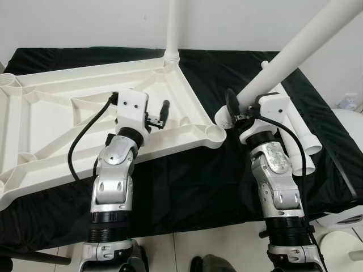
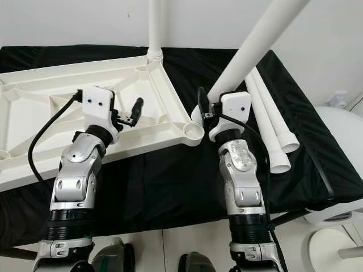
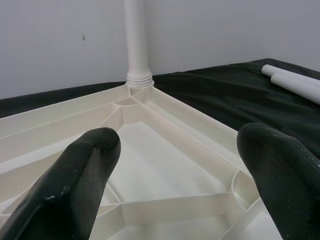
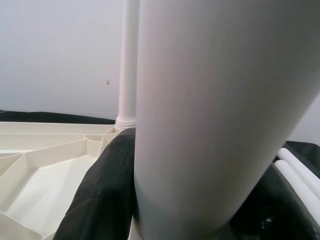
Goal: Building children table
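A white plastic tabletop lies upside down on a black-covered surface. One white leg stands upright in its far corner socket. My right gripper is shut on a second white leg. This leg slants up to the right, and its lower end hangs just above the tabletop's near right corner socket. In the right wrist view a black finger presses against that leg. My left gripper is open and holds nothing. It hovers over the tabletop's ribbed underside and points toward the upright leg.
Two spare white legs lie side by side on the black cloth to the right of my right arm. A white rounded object stands past the surface's right edge. A white wall runs close behind, and tiled floor lies below the front edge.
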### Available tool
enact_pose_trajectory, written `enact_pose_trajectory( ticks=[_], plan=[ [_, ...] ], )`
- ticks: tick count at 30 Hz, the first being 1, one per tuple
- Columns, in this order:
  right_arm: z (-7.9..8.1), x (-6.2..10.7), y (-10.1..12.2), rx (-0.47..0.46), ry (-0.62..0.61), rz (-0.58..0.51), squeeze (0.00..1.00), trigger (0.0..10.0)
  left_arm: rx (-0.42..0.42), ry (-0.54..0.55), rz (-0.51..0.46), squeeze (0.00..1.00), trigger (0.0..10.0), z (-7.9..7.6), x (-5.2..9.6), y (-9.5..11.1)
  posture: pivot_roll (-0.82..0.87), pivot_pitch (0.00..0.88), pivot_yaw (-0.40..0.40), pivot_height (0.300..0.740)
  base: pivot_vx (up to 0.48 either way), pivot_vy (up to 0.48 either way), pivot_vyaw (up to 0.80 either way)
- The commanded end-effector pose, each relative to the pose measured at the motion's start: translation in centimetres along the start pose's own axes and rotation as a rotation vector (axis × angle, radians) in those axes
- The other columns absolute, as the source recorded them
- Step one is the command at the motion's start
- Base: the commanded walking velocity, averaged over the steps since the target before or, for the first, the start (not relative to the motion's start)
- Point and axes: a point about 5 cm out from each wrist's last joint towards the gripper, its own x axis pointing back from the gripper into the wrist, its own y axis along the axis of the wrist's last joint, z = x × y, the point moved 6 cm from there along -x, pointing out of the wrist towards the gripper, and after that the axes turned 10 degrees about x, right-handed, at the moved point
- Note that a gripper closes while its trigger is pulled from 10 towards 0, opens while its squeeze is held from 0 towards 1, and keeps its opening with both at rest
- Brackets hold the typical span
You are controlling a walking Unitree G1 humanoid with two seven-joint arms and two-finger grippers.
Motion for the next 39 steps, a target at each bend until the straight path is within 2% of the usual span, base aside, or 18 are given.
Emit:
enact_pose_trajectory(
  ticks=[1, 10, 20, 24, 26, 27, 31, 34, 35, 37, 39],
  plan=[
    [-0.5, 0.2, 0.3, 0.02, -0.014, -0.003, 0.0, 10.0, 0.001, 0.124, -0.023, 0.0, 10.0, 1.0, -0.3, 0.1, -0.05, 0.06, 0.004, 0.74, 0.0, 0.0, 0.0],
    [-0.7, -0.1, 0.9, 0.022, -0.034, -0.019, 0.0, 10.0, 0.019, 0.103, -0.02, 0.0, 10.0, 0.8, -0.6, 0.1, -0.07, 0.072, 0.016, 0.74, 0.0, 0.0, 0.0],
    [-0.7, -0.2, 1.0, 0.027, -0.036, -0.024, 0.0, 10.0, -0.001, 0.094, -0.019, 0.0, 10.0, 0.8, -0.8, 0.3, -0.06, 0.071, 0.016, 0.74, 0.0, 0.0, 0.0],
    [-0.7, -0.5, 1.4, 0.02, -0.035, -0.033, 0.0, 10.0, -0.037, -0.011, -0.001, 0.0, 10.0, -1.0, -1.0, 0.3, -0.05, 0.069, 0.016, 0.74, 0.0, 0.0, 0.0],
    [-0.6, -0.8, 1.3, 0.023, -0.027, -0.033, 0.0, 10.0, -0.059, -0.095, 0.044, 0.0, 10.0, -2.5, -1.0, -0.8, -0.05, 0.06, 0.017, 0.74, 0.0, 0.0, 0.0],
    [-0.6, -0.8, 1.3, 0.023, -0.027, -0.033, 0.0, 10.0, -0.059, -0.095, 0.044, 0.0, 10.0, -2.5, -1.0, -0.8, -0.05, 0.06, 0.017, 0.74, 0.0, 0.0, 0.0],
    [-0.5, -1.0, 1.1, 0.02, -0.027, -0.031, 0.0, 10.0, -0.1, -0.275, 0.121, 0.0, 10.0, -5.4, -0.1, -2.7, -0.04, 0.064, 0.011, 0.74, 0.0, 0.0, 0.0],
    [-0.4, -1.0, 1.1, 0.018, -0.024, -0.032, 0.0, 10.0, -0.097, -0.32, 0.152, 0.0, 10.0, -6.1, 0.4, -3.4, -0.04, 0.065, 0.011, 0.74, 0.0, 0.0, 0.0],
    [-0.2, -1.1, 1.1, 0.015, -0.019, -0.033, 0.0, 10.0, -0.097, -0.384, 0.19, 0.0, 10.0, -6.8, 1.1, -4.3, -0.04, 0.067, 0.018, 0.74, 0.0, 0.0, 0.0],
    [-0.2, -1.1, 1.1, 0.015, -0.019, -0.033, 0.0, 10.0, -0.097, -0.384, 0.19, 0.0, 10.0, -6.8, 1.1, -4.3, -0.04, 0.067, 0.018, 0.74, 0.0, 0.0, 0.0],
    [-0.3, -1.2, 1.0, 0.025, -0.019, -0.028, 0.0, 10.0, -0.125, -0.431, 0.223, 0.0, 10.0, -7.0, 1.5, -5.2, -0.04, 0.066, 0.014, 0.74, 0.0, 0.0, 0.0]
  ],
)
